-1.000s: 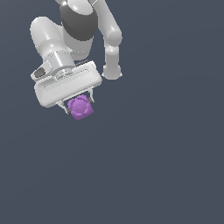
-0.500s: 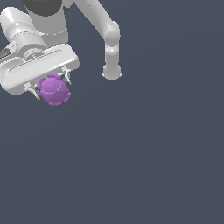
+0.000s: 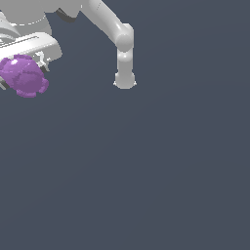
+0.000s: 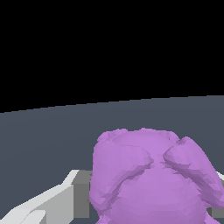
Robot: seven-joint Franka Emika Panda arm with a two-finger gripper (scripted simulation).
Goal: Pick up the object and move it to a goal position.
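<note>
1. One purple object (image 3: 23,75) shows in the exterior view, at about the 10 o'clock edge of the frame; it is glossy, rounded and lumpy, with small knobs.
2. One white gripper (image 3: 24,73) sits directly above and around it, partly cut off by the frame's edge. Its broad pale body lies at 11 o'clock.
3. The fingers are clamped on the object: a small grey finger tip (image 3: 43,61) touches the blob's flank on the exterior view's right, and the other side is cropped.
4. One white arm runs from the gripper toward 12 o'clock, bends at one elbow joint (image 3: 125,38), and drops to one round base (image 3: 125,80) standing on the dark grey floor (image 3: 146,171).
5. The object hangs well apart from the base, off toward the exterior view's left.
6. In the wrist view the object (image 4: 151,179) fills the near field, with one grey finger (image 4: 81,197) pressed against its side and the floor's horizon behind.
</note>
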